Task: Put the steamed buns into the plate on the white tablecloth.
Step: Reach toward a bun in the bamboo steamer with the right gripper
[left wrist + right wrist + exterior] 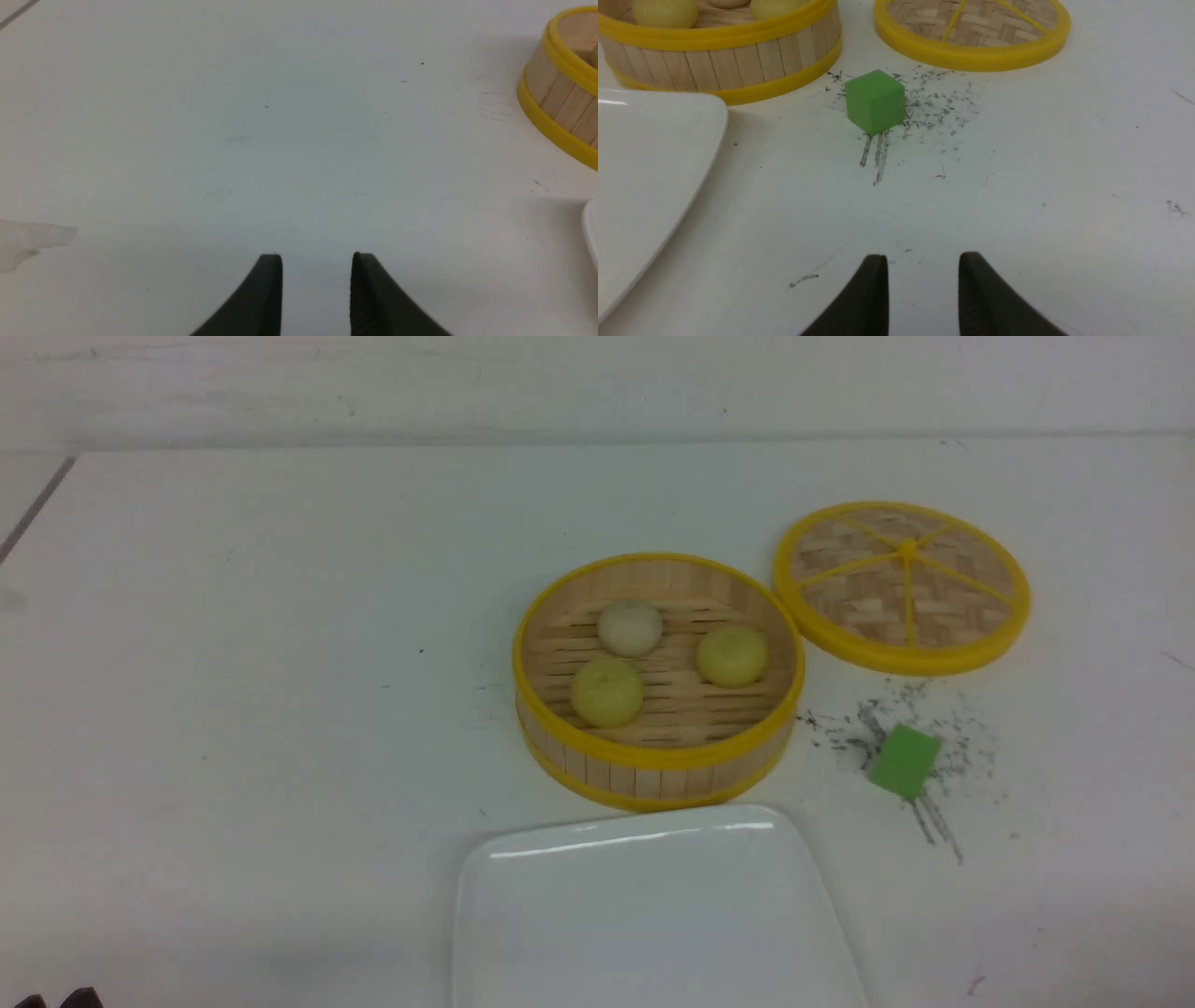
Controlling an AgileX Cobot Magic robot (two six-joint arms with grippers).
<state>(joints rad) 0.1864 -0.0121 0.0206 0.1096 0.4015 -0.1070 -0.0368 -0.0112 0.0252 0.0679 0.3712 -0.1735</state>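
Observation:
Three steamed buns lie in the bamboo steamer (653,770): a whiter one (630,626) at the back and two pale yellow ones (607,692) (733,655). The white plate (653,915) sits bare on the white tablecloth (280,663), just in front of the steamer. My left gripper (316,255) is open and empty over bare cloth, left of the steamer; its tips (56,1001) barely show in the front view. My right gripper (923,255) is open and empty, near the green block (874,101), with the plate's corner (644,154) beside it.
The round woven lid (901,586) lies flat to the right of the steamer. The green block (904,762) stands among dark scuff marks in front of the lid. The steamer's wall (565,102) and the plate's edge (592,228) show in the left wrist view.

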